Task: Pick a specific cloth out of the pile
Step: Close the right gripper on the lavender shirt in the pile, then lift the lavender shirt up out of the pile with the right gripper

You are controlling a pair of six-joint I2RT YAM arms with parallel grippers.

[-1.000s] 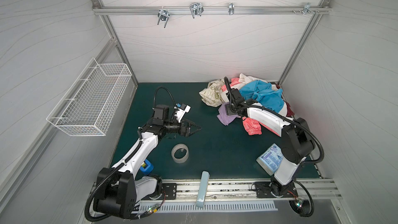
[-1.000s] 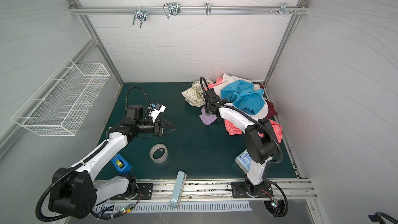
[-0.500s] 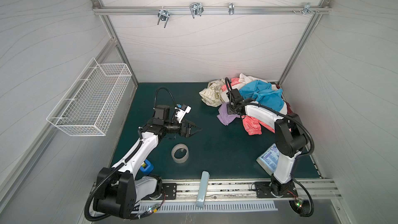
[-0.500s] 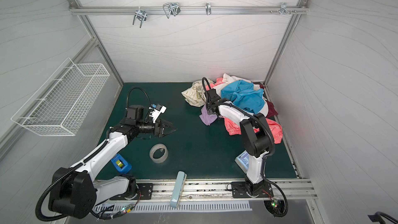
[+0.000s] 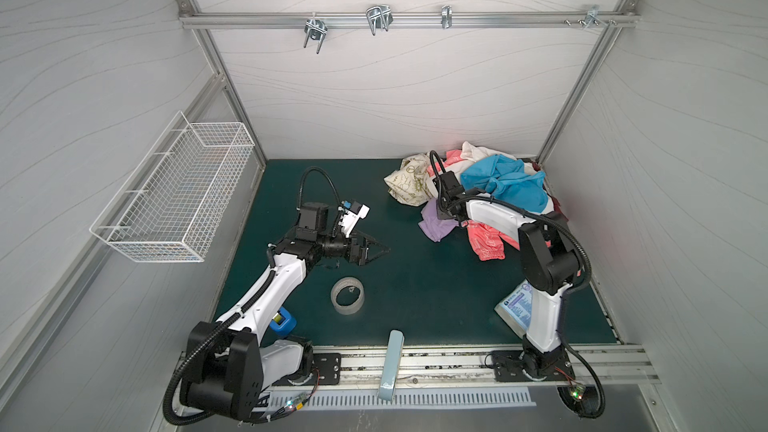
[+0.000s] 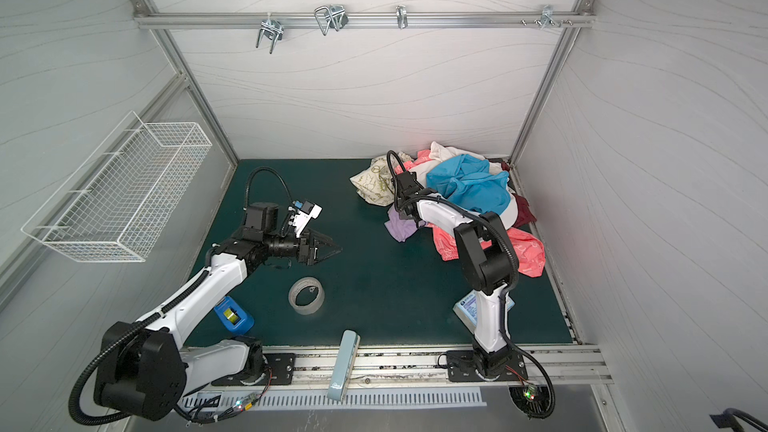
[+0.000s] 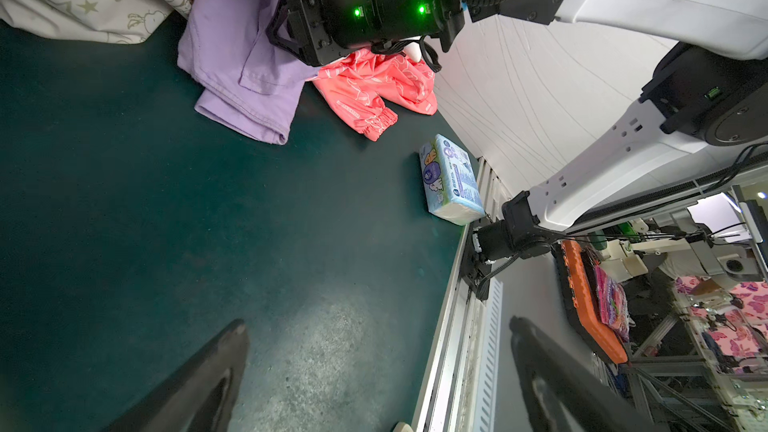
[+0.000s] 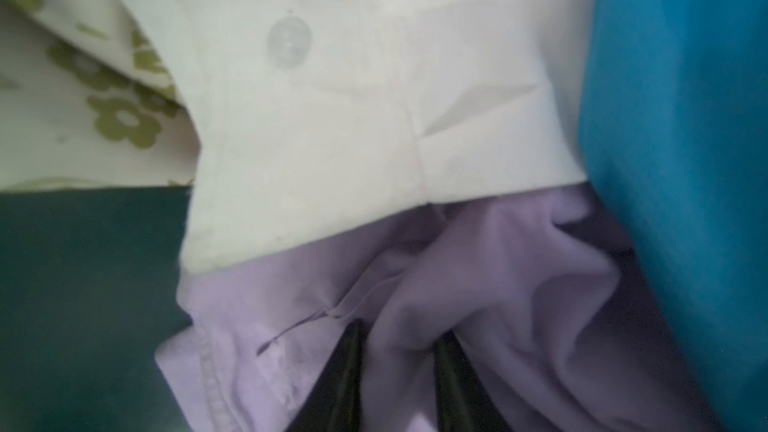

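Observation:
The cloth (image 5: 433,227) (image 6: 400,227) is plain lavender and lies on the green mat at the near left edge of the pile (image 5: 505,184) (image 6: 471,187), partly under a white garment (image 8: 353,118). My right gripper (image 8: 401,336) is shut on a raised fold of the cloth (image 8: 478,259); both dark fingers press its sides. In the left wrist view the right gripper's black body sits on top of the cloth (image 7: 232,72). My left gripper (image 5: 380,250) (image 6: 332,250) (image 7: 374,326) hangs open over bare mat, well left of the pile, holding nothing.
A tape roll (image 5: 348,296) lies near the left gripper. A tissue pack (image 5: 514,312) (image 7: 451,180) sits by the right arm's base. A blue tape dispenser (image 5: 283,320) and a pale blue bar (image 5: 390,363) are at the front edge. A wire basket (image 5: 174,197) hangs on the left wall.
The right gripper's fingers have closed onto the fold of the cloth, and the right arm's elbow has swung inward. The left arm has stayed still.

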